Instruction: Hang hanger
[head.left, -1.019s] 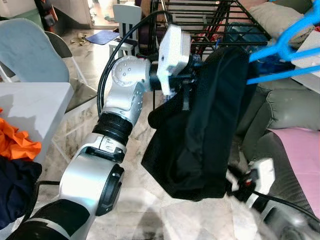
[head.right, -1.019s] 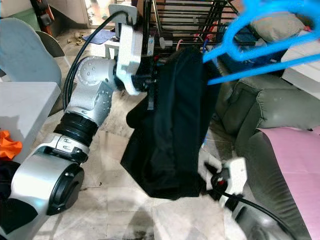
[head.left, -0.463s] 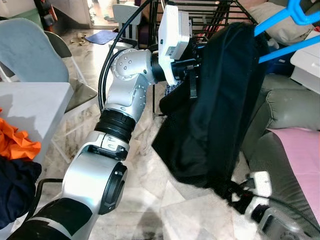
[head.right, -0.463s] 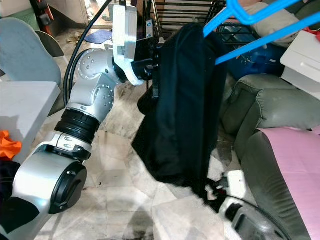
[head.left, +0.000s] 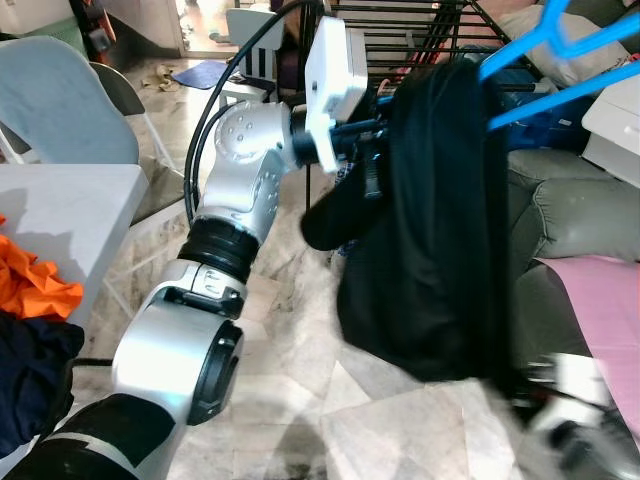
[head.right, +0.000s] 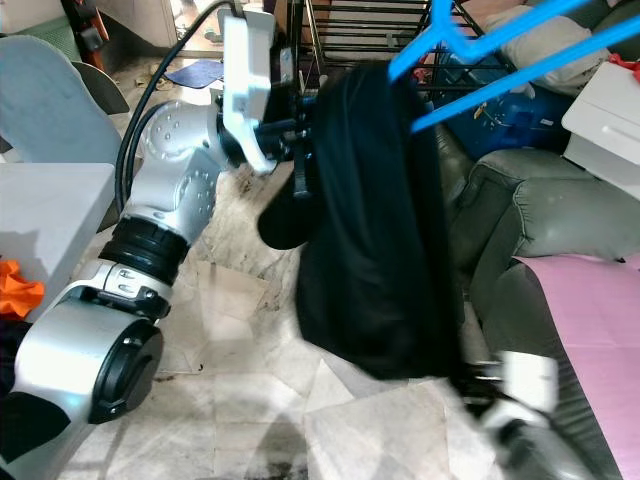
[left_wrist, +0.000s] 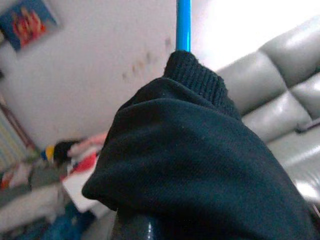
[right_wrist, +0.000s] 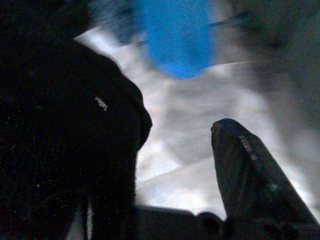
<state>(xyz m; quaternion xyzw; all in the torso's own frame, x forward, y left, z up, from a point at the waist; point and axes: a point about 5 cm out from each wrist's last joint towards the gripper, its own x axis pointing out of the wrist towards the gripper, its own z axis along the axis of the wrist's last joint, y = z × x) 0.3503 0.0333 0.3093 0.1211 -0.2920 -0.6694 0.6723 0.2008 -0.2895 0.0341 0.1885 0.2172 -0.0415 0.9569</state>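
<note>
Black rack (head.left: 420, 30) stands just beyond the left fingers (head.left: 372, 160), which grip the garment (head.left: 430, 220) on the hanger (head.left: 560, 50); garment swung nearer since earlier. Right fingers (right_wrist: 250, 165) open, low. Hanger not yet hung.

The left arm (head.left: 235, 200) is made of rounded silver shells with small screws on the elbow part. Black ribbed rings join the parts, and a thick black cable (head.left: 215, 110) curves above the elbow. Next to this cable sits a white box-shaped wrist module (head.left: 330, 80). The fingers (right_wrist: 250, 180) are matt black.
</note>
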